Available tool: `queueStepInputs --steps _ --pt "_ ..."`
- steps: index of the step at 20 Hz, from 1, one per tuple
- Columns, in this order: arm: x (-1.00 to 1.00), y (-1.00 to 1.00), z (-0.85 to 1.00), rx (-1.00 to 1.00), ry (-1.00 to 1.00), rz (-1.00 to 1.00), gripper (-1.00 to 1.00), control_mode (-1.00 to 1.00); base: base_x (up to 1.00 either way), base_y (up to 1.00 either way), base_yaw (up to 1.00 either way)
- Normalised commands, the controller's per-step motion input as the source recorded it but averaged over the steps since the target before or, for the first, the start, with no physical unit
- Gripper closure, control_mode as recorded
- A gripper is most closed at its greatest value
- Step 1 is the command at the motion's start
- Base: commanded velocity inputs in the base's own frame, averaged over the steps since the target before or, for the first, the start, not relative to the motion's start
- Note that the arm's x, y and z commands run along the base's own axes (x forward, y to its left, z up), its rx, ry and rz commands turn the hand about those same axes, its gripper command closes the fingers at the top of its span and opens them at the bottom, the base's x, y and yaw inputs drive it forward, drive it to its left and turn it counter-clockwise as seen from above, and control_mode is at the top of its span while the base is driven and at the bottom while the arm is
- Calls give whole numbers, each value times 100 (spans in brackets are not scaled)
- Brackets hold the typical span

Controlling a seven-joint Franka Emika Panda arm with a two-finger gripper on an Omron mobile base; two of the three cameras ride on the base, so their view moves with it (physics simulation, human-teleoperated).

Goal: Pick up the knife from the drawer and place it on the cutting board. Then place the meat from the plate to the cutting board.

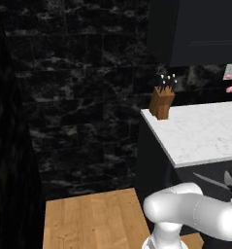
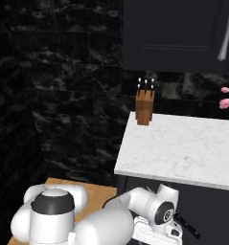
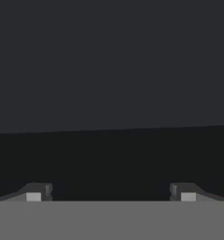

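A: Jaws?
B: Gripper (image 3: 111, 193) spread wide, nothing between the fingertips (image 3: 37, 192). Hand view has them low against flat dark surfaces, a lighter grey panel above, a blacker one below.

A: Where's the hand in the base views?
B: Low, under the counter edge. Right base view shows the white wrist down in front of the dark cabinet front below the marble counter (image 2: 183, 148).

A: Knife?
B: Knife (image 1: 212, 181) lies below the counter lip at the right of the left base view, silver blade showing there. In the right base view a black handle pokes out just right of the wrist, near the bottom. It sits in the dark space under the counter; can't tell the drawer's outline.

A: Other stuff?
B: Knife block (image 1: 162, 100), brown wood, small handles up, at the far left corner of the counter. Pink flowers (image 2: 226, 102) at the far right edge. Upper cabinet (image 2: 183, 33) overhead with a silver handle. Wooden floor (image 1: 88, 219) near left, black marble wall (image 1: 78, 97) behind.
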Motion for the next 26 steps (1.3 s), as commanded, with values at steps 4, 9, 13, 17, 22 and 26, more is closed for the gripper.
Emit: queueStepInputs --steps 4,9,13,17,22,26 --pt "-62 -1 0 5 3 0 -100 -100 0 0 0" --pt "-27 -1 5 2 1 0 -100 -100 0 0 0" --pt "58 -6 60 0 -8 0 -100 -100 0 0 0" --pt "82 -34 90 0 -7 0 -100 -100 0 0 0" --pt "58 -54 58 5 -13 1 -100 -100 0 0 0" --pt "50 -51 1 6 -3 11 -100 -100 0 0 0"
